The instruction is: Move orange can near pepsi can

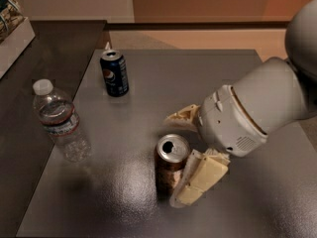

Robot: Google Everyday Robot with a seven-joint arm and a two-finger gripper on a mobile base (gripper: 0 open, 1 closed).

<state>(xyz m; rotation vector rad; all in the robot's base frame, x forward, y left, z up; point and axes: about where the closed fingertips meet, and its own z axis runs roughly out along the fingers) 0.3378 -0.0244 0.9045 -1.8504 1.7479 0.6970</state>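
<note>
The orange can stands upright on the dark table, near the front middle, its silver top open. The pepsi can stands upright at the back left, well apart from it. My gripper comes in from the right with its jaws open around the orange can. One cream finger lies against the can's right front side. The other finger is just behind the can, with a gap between them.
A clear plastic water bottle with a white cap stands at the left of the table. A white box sits on a darker surface at the far left. My bulky grey arm covers the table's right side.
</note>
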